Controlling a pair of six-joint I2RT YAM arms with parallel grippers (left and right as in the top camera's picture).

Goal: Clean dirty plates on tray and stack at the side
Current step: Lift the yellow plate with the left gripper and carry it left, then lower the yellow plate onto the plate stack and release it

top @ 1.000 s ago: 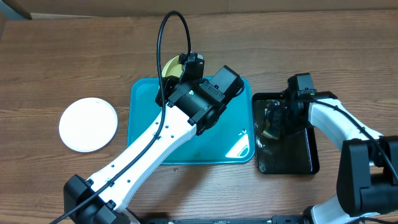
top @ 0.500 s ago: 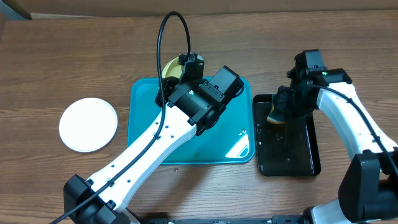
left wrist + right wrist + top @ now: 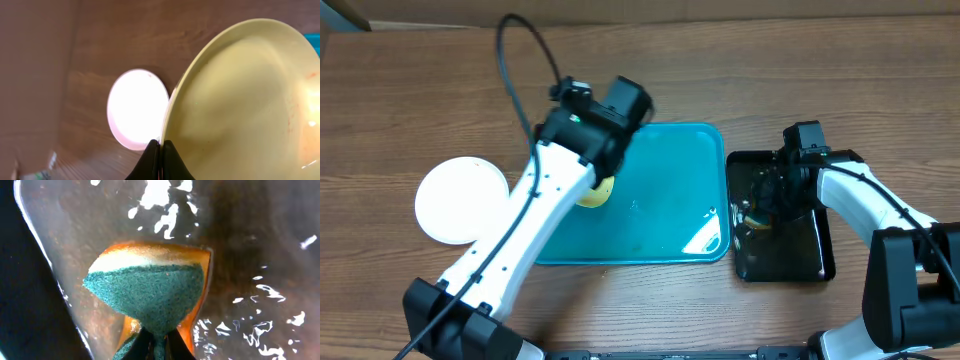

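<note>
My left gripper (image 3: 161,150) is shut on the rim of the cream plate (image 3: 240,100), which is held tilted. Faint orange streaks show near the plate's right edge. From overhead the cream plate (image 3: 596,192) peeks out under my left arm at the left edge of the teal tray (image 3: 660,200). A white plate (image 3: 461,200) lies flat on the table left of the tray; in the left wrist view the white plate (image 3: 137,107) sits beyond the cream one. My right gripper (image 3: 157,342) is shut on a green-and-orange sponge (image 3: 150,292).
A narrow black tray (image 3: 815,265) holding water stands right of the teal tray, and the sponge (image 3: 756,214) hangs low over its left part. The wet black tray (image 3: 260,255) fills the right wrist view. Bare wooden table (image 3: 420,90) surrounds both trays.
My left arm swung left, carrying the cream plate from the tray's far edge to its left edge, near the white plate. My right gripper rose with the sponge, then dropped back into the black tray.
</note>
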